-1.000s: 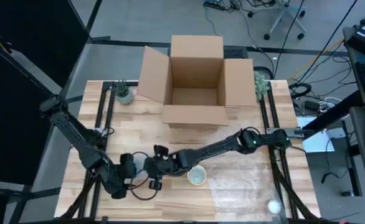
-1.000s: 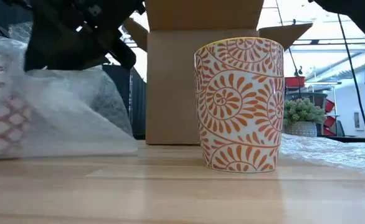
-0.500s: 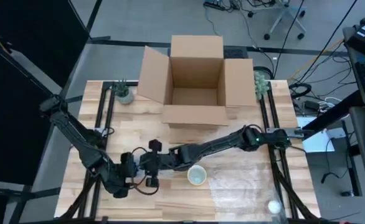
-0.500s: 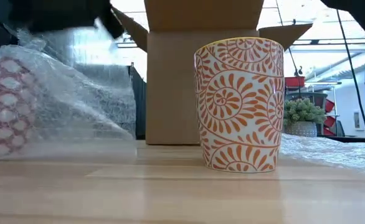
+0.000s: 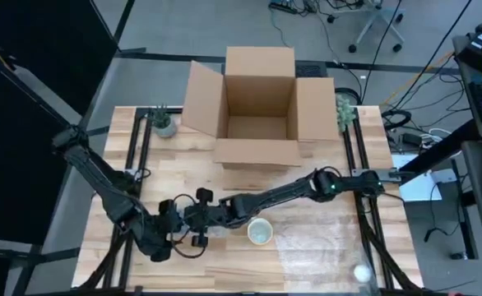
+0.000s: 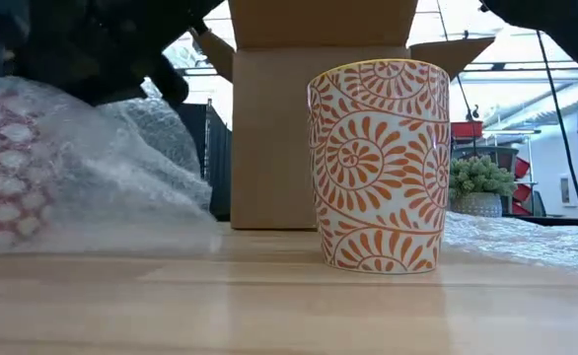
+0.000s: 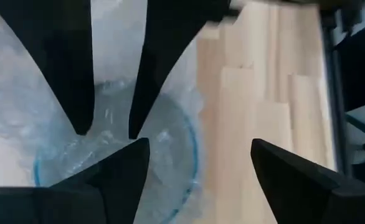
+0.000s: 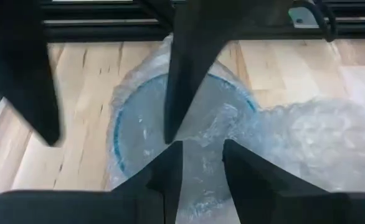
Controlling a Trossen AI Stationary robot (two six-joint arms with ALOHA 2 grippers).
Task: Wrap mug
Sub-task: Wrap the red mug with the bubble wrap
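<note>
A mug with a blue rim [image 8: 116, 146] and a pink pattern [image 6: 3, 168] stands upright at the table's near left, covered in bubble wrap [image 8: 294, 137]. My right gripper [image 8: 202, 168] [image 5: 198, 218] reaches across from the right and is partly open over the mug's mouth. My left gripper [image 7: 200, 146] [image 5: 169, 227] is wide open at the mug. One of its fingers [image 8: 182, 74] is over the mouth and the other [image 8: 20, 81] is beyond the wall. A second, orange-patterned mug [image 5: 260, 233] [image 6: 380, 166] stands bare and upright on the wood. My right gripper's two fingers stand apart with no bunched wrap between them, above the mug's mouth. The fingers slant down from the table's right. The wrap lies slack over the mug and trails onto the table. Whether my left gripper touches the wrap or mug, I cannot tell.
An open cardboard box [image 5: 257, 107] stands at the far middle. Small potted plants [image 5: 164, 122] [image 5: 345, 111] sit at the far corners. More bubble wrap [image 5: 327, 238] covers the near right, with a white ball [image 5: 362, 271] near the front edge.
My right gripper has gone a little toward the table's left edge. The wrap has been drawn up and over the pink-patterned mug and now bulges higher around it. The orange mug has stayed still.
</note>
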